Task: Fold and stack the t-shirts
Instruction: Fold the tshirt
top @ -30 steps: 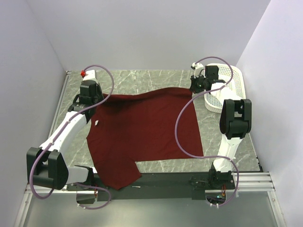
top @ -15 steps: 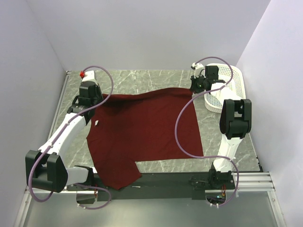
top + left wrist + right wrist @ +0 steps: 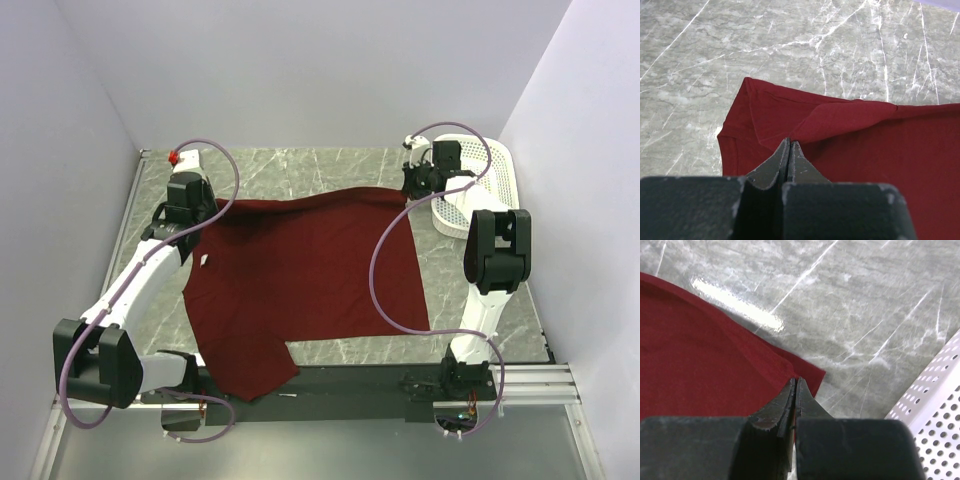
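Cloth on marble: the maroon t-shirt point(image 3: 300, 280) lies spread across the grey-veined worktop point(image 3: 300, 165), and both arms are on its far edge.

Left end effector point(image 3: 790, 143) first. Its fingers are pressed tight together with a pinch of the shirt's fabric between the tips. A raised ridge of cloth runs from those tips off to the right, and a hemmed corner of the shirt sits flat just ahead and to the left of them. Beyond that corner there is only bare worktop.

Over to the right end effector point(image 3: 795, 381). Its fingers are also closed hard, and they are clamped on the shirt right at a corner. The red cloth fans out to the left of the tips, and the point of the corner pokes out just ahead and to the right. A white perforated basket point(image 3: 935, 405) stands close on the right of this end effector, apart from the cloth.

From above, the shirt's far edge runs nearly straight between the two end effectors. The rest of the garment trails back from them toward the arm bases. A small white tag point(image 3: 204, 260) shows at the shirt's edge behind the left end effector. One sleeve hangs over the dark strip at the near edge.
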